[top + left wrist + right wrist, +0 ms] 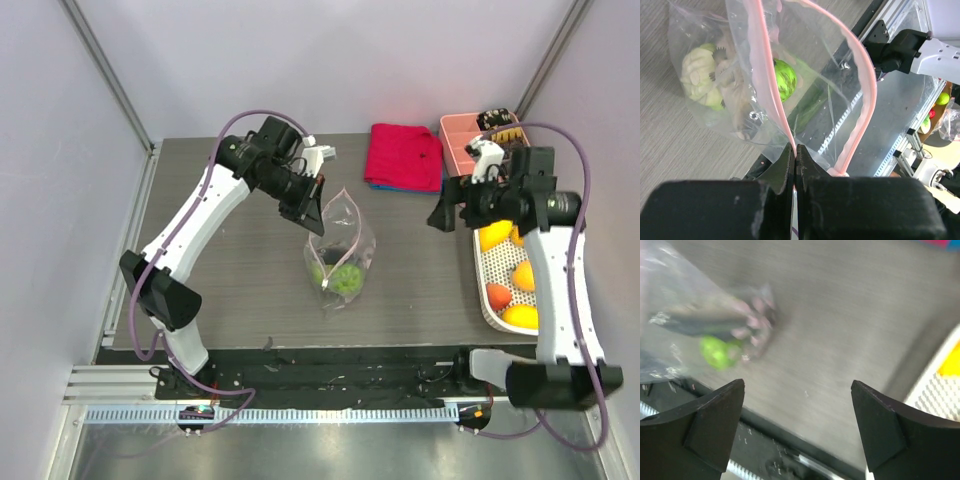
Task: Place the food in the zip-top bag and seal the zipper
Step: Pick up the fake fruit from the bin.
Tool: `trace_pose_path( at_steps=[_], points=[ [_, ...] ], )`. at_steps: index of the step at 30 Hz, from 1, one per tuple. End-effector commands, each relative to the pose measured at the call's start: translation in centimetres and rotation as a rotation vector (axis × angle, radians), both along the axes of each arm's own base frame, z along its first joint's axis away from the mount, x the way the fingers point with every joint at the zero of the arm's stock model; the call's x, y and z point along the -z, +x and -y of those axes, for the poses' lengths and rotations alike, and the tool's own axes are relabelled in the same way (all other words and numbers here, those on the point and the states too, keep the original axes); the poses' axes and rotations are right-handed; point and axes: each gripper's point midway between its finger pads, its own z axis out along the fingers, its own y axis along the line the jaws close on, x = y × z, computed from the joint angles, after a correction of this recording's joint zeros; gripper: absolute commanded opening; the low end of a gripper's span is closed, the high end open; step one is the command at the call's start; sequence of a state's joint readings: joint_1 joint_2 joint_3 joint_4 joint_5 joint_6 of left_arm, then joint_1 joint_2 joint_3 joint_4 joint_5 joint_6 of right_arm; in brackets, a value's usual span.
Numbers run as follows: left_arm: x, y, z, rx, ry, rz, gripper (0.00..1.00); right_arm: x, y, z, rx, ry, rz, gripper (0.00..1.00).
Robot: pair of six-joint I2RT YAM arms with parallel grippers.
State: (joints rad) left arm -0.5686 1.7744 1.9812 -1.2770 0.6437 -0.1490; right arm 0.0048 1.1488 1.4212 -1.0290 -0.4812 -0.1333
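The clear zip-top bag [342, 250] stands on the table's middle, its mouth held up and open. Green round toy foods [347, 277] lie inside it, also seen in the left wrist view [785, 79]. My left gripper [313, 222] is shut on the pink zipper strip [771, 85] at the bag's mouth. My right gripper [447, 214] is open and empty, hovering between the bag and the white tray [489, 272]. The tray holds yellow, orange and red-orange toy fruits [523, 275]. In the right wrist view the bag [705, 330] is blurred at upper left.
A folded red cloth [404, 156] lies at the back. A pink bin [456, 140] stands at the back right behind the tray. The black rail [330, 370] runs along the table's near edge.
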Motion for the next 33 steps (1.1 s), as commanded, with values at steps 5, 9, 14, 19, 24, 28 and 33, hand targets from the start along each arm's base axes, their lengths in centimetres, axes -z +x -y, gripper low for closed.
trace_pose_path(
  at_steps=[5,9,14,19,24,28,33],
  points=[
    [-1.1,0.1,-0.1,0.000,-0.029,0.042,0.00,6.4,-2.7,13.2,0.133,-0.113,-0.331,0.88],
    [-0.8,0.1,-0.1,-0.004,-0.031,0.041,0.00,9.5,-4.6,19.4,0.233,-0.228,-0.390,0.84],
    [-0.5,0.3,-0.1,-0.005,-0.021,0.040,0.00,12.8,-5.1,24.0,0.260,-0.392,-0.424,0.90],
    [-0.3,0.3,-0.2,-0.003,-0.011,0.043,0.00,15.6,-3.9,26.3,0.250,-0.436,-0.456,1.00],
    [-0.1,0.3,-0.2,-0.004,-0.005,0.036,0.00,17.0,-2.8,27.9,0.237,-0.470,-0.474,1.00],
    [0.2,0.4,-0.2,-0.005,0.001,0.030,0.00,18.6,-2.5,28.5,0.209,-0.475,-0.501,1.00],
    [0.5,0.5,-0.2,-0.005,0.008,0.020,0.00,21.0,-2.0,28.6,0.174,-0.509,-0.532,1.00]
  ],
)
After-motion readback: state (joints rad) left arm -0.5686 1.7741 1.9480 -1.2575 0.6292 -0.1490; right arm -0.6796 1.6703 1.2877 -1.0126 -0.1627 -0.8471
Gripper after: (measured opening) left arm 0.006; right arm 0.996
